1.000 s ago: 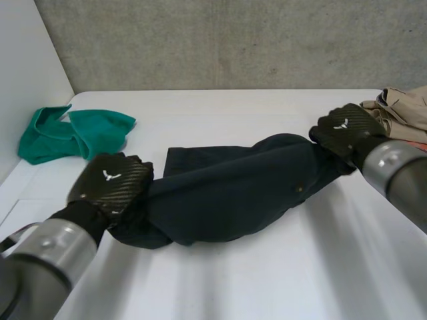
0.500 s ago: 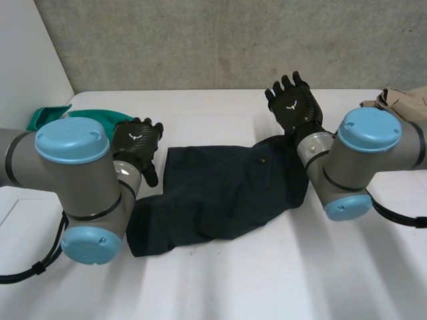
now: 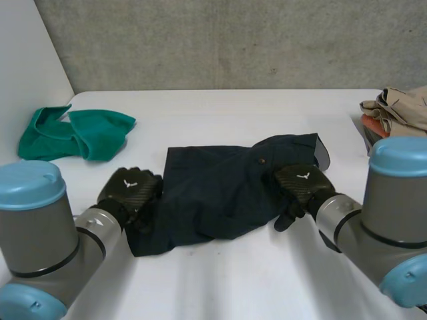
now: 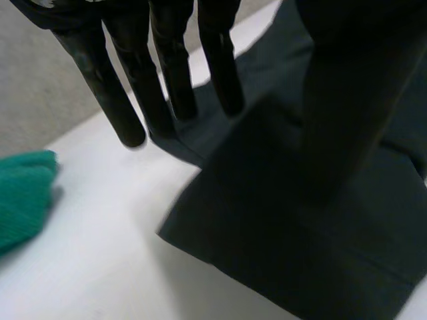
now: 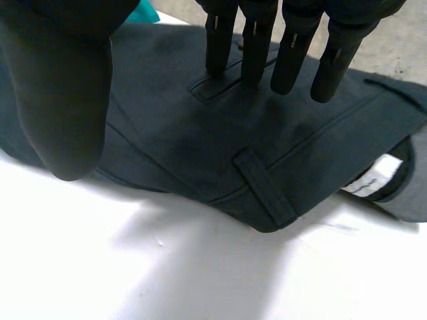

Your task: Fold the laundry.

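A dark navy garment [image 3: 227,190] lies folded in the middle of the white table [image 3: 220,280], with a button on its upper layer. My left hand [image 3: 130,190] rests at its left end. In the left wrist view the fingers [image 4: 167,73] are straight above the garment's edge [image 4: 287,220] and hold nothing. My right hand [image 3: 303,187] sits at the right end, near the waistband. There its straight fingers [image 5: 293,47] hover over a pocket slit of the garment [image 5: 200,140], beside a belt loop [image 5: 263,190], with the thumb spread apart.
A crumpled green cloth [image 3: 73,133] lies at the back left, also beside my left hand [image 4: 23,200]. A beige clothing pile [image 3: 400,110] sits at the right edge. A grey wall runs behind the table.
A second ago both hands were shut on the garment's ends. They let go, rose open past it, and have now come down at its left and right ends. The garment lies flatter.
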`<act>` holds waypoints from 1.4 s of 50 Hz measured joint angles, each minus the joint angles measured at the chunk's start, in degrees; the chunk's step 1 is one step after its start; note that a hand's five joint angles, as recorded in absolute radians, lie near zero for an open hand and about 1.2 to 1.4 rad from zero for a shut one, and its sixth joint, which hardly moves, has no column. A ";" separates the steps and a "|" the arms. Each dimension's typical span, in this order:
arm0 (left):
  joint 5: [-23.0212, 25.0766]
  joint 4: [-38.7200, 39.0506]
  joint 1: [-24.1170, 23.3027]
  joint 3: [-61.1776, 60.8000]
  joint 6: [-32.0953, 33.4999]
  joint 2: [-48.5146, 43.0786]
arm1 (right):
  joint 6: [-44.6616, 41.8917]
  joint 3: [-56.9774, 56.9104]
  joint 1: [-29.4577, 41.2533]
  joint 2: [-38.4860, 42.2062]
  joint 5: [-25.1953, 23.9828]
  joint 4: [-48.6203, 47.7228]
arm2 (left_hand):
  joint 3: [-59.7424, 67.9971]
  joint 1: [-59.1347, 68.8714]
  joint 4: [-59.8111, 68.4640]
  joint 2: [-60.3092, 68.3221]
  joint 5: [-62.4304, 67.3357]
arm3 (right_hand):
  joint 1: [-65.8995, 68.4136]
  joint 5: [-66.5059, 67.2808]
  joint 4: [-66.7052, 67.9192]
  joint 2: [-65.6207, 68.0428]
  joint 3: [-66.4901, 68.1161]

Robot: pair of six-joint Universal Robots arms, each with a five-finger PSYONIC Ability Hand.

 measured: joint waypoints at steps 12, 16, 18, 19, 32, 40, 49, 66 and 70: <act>0.53 0.24 0.25 5.70 2.82 -7.76 | -3.92 -3.45 1.00 11.49 1.78 -13.15 | 32.98 27.80 33.69 33.62 31.58 | 37.40 35.85 37.84 39.95 38.15; -1.43 0.00 -0.82 6.37 2.81 -3.25 | -6.35 -5.01 0.73 11.10 3.96 -13.86 | 33.04 27.80 33.69 33.62 31.58 | 42.78 40.88 44.42 46.36 44.53; -2.53 -0.09 -1.58 6.58 2.65 0.55 | -7.19 -5.51 0.49 8.11 4.82 -13.10 | 33.14 27.80 33.70 33.62 31.58 | 42.78 40.88 45.37 46.36 44.72; -2.78 -0.13 -1.78 6.65 2.61 1.56 | -7.41 -5.67 0.43 7.13 4.98 -12.80 | 33.14 27.80 33.70 33.62 31.58 | 42.78 40.88 45.48 46.36 44.88; -7.63 -5.18 -4.19 20.71 1.60 27.88 | -19.50 -28.33 -0.63 -18.34 1.37 16.80 | 33.29 27.80 33.75 33.80 31.58 | 42.78 43.21 45.89 46.45 45.43; -9.49 -6.43 -4.34 29.55 0.69 25.35 | -19.61 -37.17 -1.96 -16.33 0.85 19.97 | 33.49 27.80 33.94 33.94 31.58 | 42.78 43.22 45.89 46.45 45.43; -9.68 -4.60 -4.28 35.60 1.12 6.03 | -19.35 -38.12 -1.55 -2.76 2.32 15.03 | 33.49 27.84 33.94 33.98 31.68 | 42.78 43.91 45.90 46.63 45.44; -15.83 6.57 -4.25 68.43 13.24 -29.25 | -21.87 -41.84 -0.31 21.04 11.99 -30.33 | -21.90 -26.25 -22.56 -22.37 -21.75 | -9.48 -10.72 -9.43 -8.35 -9.73; -16.83 5.58 -4.50 65.26 12.08 -27.87 | -21.89 -39.14 -0.06 18.80 11.94 -25.78 | -22.61 -26.25 -23.39 -23.08 -22.09 | -9.50 -11.15 -10.62 -8.73 -10.61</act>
